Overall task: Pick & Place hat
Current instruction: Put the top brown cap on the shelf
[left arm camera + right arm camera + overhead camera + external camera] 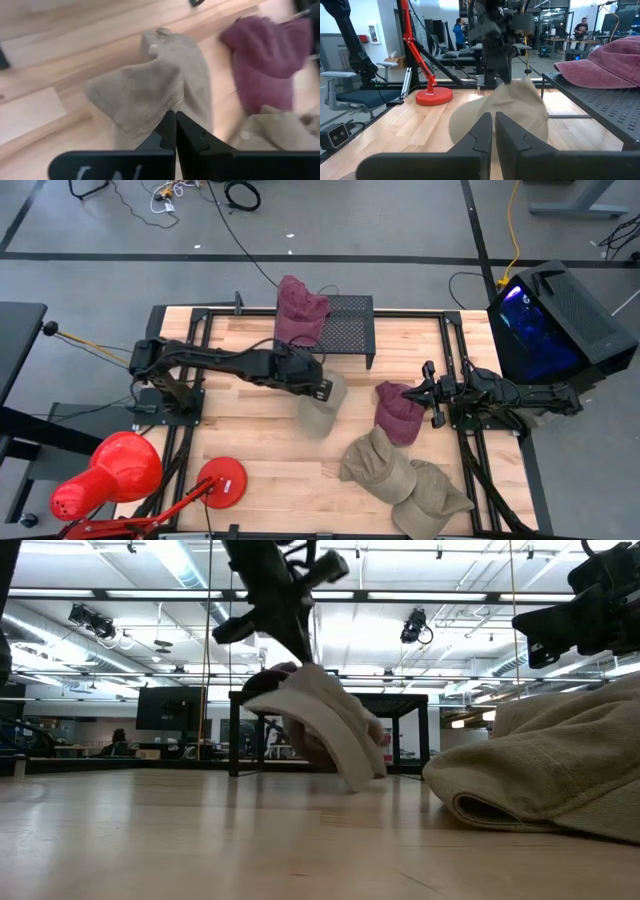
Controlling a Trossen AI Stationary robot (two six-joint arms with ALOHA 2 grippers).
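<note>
Held hat: tan hat (318,412), soft ribbed cloth, crumpled, hanging just above tabletop (260,470) centre
Left gripper (322,392): fingers (167,131) pressed together, pinching tan hat's fabric; arm stretched from 9 o'clock toward centre
Right gripper (428,392): fingers pressed together, holding nothing; raised at 3 o'clock
Other hats: maroon hat (400,411) beside right gripper; another on black mesh rack (350,327) at 12 o'clock

Around the left gripper (322,392), bare tabletop (262,442) lies open toward the near edge and the red lamp base (221,481). Just beyond it stands the black mesh rack (348,325), already bearing a maroon hat (299,308). Toward the right gripper (428,393), another maroon hat (399,410) and two tan hats (400,480) block the way.
</note>
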